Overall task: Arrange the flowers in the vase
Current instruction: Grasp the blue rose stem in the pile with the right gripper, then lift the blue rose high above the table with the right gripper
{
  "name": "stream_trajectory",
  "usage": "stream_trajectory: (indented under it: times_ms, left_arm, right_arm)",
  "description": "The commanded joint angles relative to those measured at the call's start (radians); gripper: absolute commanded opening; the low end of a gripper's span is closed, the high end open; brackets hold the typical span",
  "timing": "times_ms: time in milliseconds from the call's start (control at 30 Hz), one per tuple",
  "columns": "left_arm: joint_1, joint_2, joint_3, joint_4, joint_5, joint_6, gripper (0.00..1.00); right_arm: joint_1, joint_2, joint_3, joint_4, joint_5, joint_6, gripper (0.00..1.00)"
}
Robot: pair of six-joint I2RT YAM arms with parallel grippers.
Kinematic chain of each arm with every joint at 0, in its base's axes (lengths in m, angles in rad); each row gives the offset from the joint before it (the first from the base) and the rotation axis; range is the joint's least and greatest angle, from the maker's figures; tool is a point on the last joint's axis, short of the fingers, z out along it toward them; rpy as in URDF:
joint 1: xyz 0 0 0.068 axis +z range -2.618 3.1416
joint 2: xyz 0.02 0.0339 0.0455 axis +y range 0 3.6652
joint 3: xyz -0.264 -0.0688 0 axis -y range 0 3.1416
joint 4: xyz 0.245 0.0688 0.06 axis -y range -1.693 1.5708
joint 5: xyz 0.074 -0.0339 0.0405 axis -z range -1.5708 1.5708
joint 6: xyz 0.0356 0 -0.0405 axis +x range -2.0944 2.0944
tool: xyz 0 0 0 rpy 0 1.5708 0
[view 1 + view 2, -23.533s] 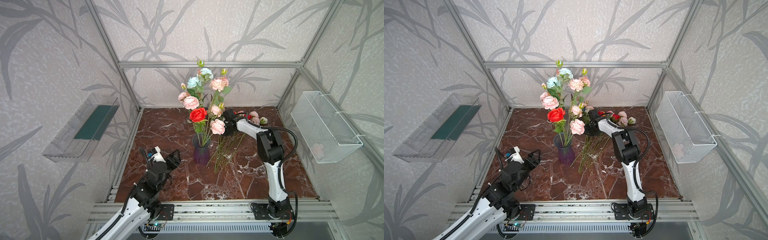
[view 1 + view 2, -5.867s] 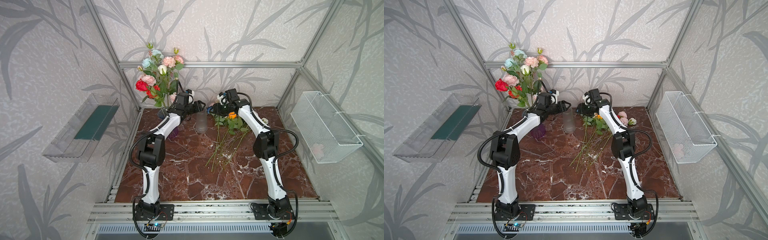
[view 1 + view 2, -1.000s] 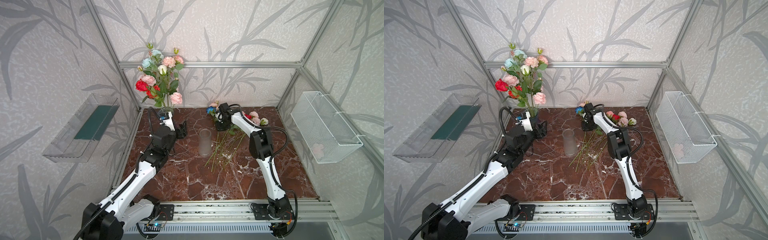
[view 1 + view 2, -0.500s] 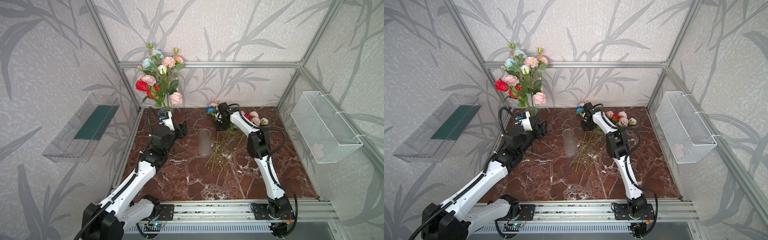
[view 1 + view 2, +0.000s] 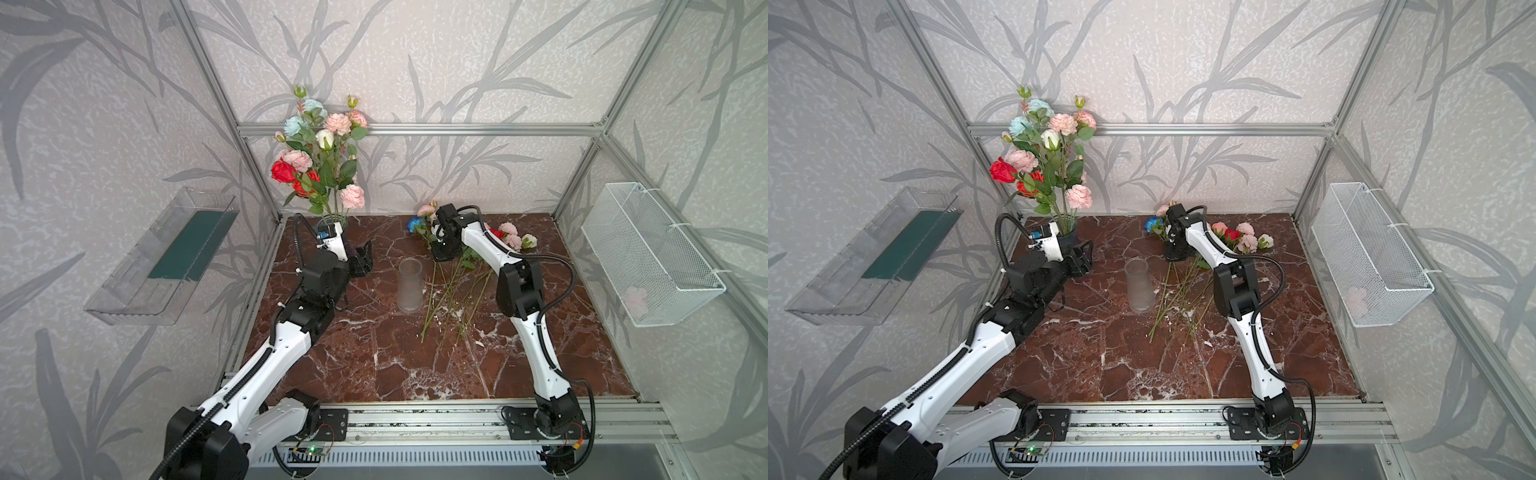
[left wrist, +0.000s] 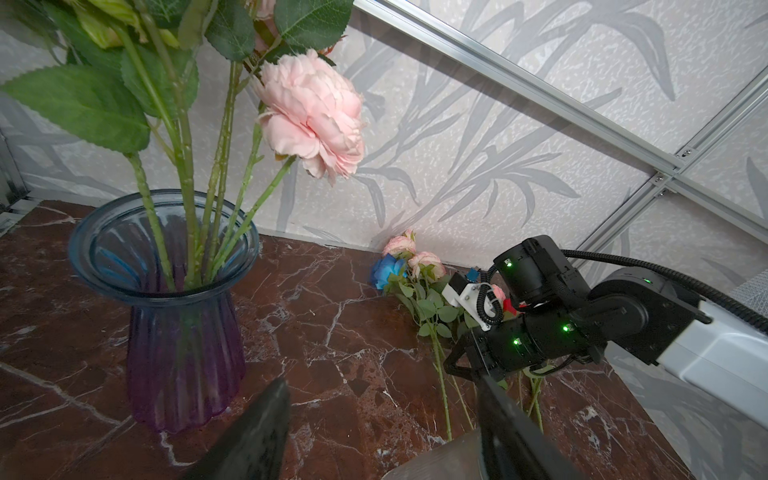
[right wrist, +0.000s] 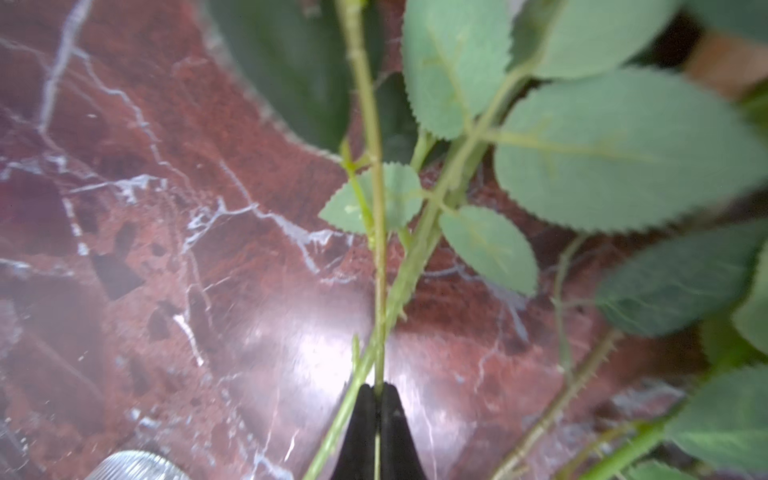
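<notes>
While the left gripper (image 5: 362, 258) hangs high over the marble table (image 5: 374, 365) with its jaws spread wide and nothing between them, the right gripper (image 7: 376, 392) is down at the far middle of the table, jaws clenched on a thin green stem (image 7: 377, 249). In the right wrist view that stem runs straight out from the black fingertips (image 7: 359, 419), a thicker thorny stem (image 7: 415, 257) crosses right beside it, and serrated leaves (image 7: 615, 153) crowd one side; which bloom the pinched stem carries cannot be told. In both top views the loose flowers (image 5: 453, 291) lie on the table by the right arm (image 5: 519, 286), stems fanned toward the front and heads toward the back: a blue rose (image 5: 413, 224) and a pink bloom (image 5: 426, 209) just beside the right gripper, a cluster of pink, red and cream heads (image 5: 513, 239) on the arm's other side. A frosted glass vase (image 5: 410, 286) stands upright near the middle, just beside the fanned stems and apart from both grippers. The blue-and-purple vase (image 6: 178, 332) stands at the back left corner, just behind the left gripper, holding a tall bouquet (image 5: 322, 158) of pink, red, teal and cream blooms. A white wire basket (image 5: 648, 257) hangs at the right side and a clear tray (image 5: 166, 257) at the left
</notes>
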Motion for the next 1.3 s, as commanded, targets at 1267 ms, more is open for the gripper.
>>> stream_trajectory:
  times_ms: [1267]
  left_arm:
    - [0.009,-0.183,-0.112,0.158,-0.070,-0.084,0.71]
  right_arm:
    - [0.263,-1.122,-0.673,1.055,0.406,-0.011,0.00]
